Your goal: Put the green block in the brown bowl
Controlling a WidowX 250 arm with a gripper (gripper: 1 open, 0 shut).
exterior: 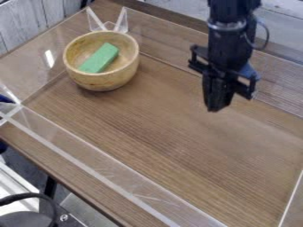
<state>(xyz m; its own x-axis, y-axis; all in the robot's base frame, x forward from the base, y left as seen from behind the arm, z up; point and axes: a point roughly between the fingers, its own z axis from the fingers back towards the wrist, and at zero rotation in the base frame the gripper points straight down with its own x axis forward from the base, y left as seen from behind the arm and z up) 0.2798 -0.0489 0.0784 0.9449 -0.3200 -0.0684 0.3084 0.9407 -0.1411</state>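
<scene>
The green block (98, 58) lies inside the brown bowl (102, 80), which sits at the back left of the wooden table. My gripper (217, 105) hangs well to the right of the bowl, over the table's right middle. Its black fingers point down, pressed together, with nothing between them. It is far apart from both block and bowl.
A clear plastic wall (24, 113) rings the wooden tabletop (166, 151), with a raised corner piece (104, 19) behind the bowl. The table's front edge drops off at the lower left, where dark equipment (30, 213) shows.
</scene>
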